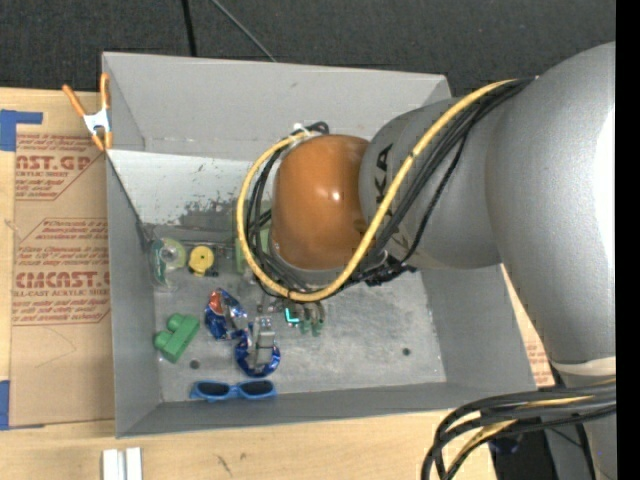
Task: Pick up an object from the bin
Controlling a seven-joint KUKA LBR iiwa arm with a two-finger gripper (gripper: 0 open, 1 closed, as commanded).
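The gripper point(263, 340) is hanging low over a blue ring-shaped toy point(250, 361) in the lower-left of the bin point(420, 353), just beside blue sunglasses point(232, 390). Honestly can't tell if it's open or clamped. A green block point(176, 335) is sitting nearby.

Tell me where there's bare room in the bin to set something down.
Bare floor lies right of the gripper, up to the right wall. The left side is crowded: green block, yellow disc, blue sunglasses, blue pieces by the gripper.
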